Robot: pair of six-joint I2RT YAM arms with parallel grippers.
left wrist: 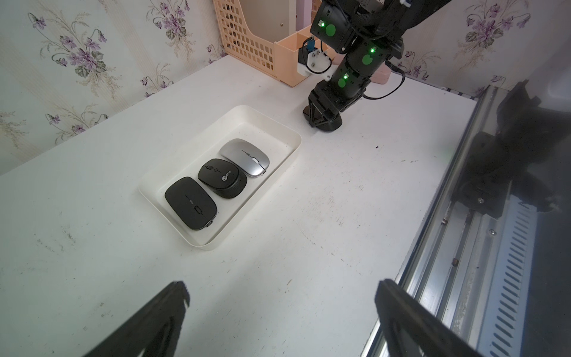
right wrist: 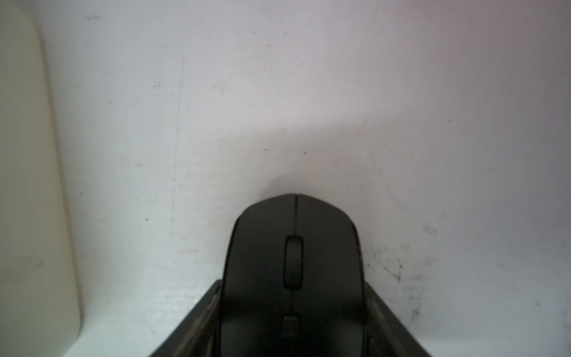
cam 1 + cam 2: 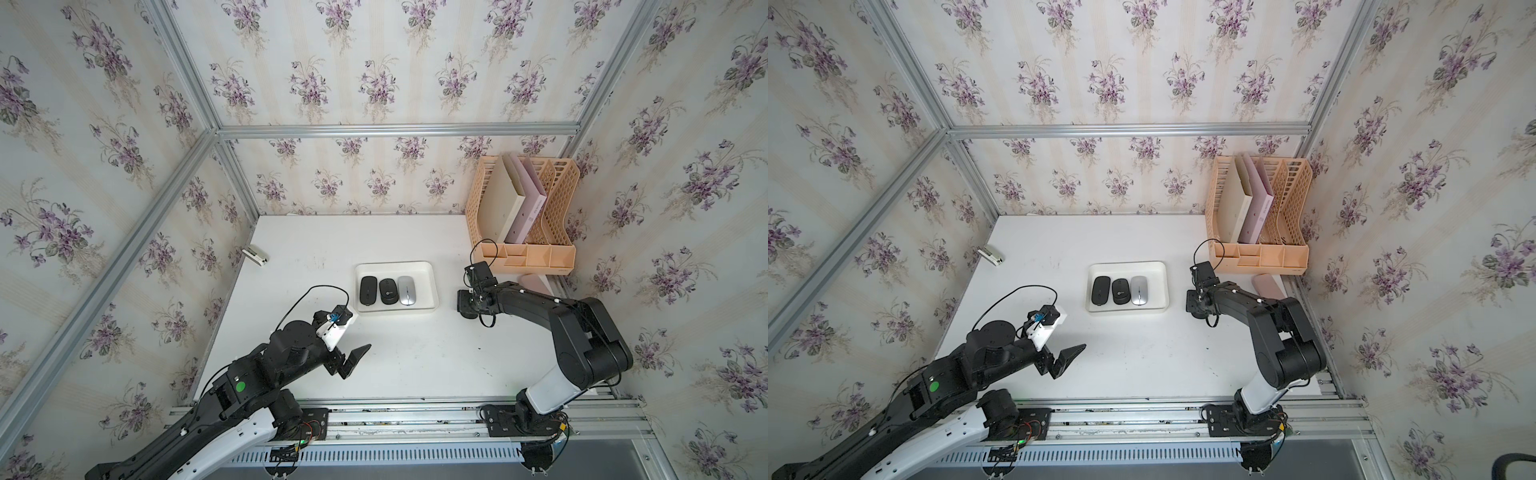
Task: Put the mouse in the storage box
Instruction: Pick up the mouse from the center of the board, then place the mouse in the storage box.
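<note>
The white storage box (image 3: 395,264) (image 3: 1127,263) (image 1: 296,145) lies mid-table and holds two black mice (image 3: 368,290) (image 3: 388,291) and a silver one (image 3: 407,290). To its right a black mouse (image 2: 293,222) rests on the table. My right gripper (image 2: 293,284) (image 3: 467,305) (image 1: 323,122) is shut on it, a finger flat against each of its sides. In both top views the gripper hides that mouse. In the right wrist view the box wall (image 2: 24,185) shows beside it. My left gripper (image 3: 349,361) (image 1: 282,287) hangs open and empty over the front left of the table.
A peach lattice file organiser (image 3: 523,216) with folders stands at the back right. A pink case (image 3: 538,282) lies in front of it, behind my right arm. A small white object (image 3: 255,254) sits by the left wall. A metal rail (image 3: 415,415) runs along the table's front.
</note>
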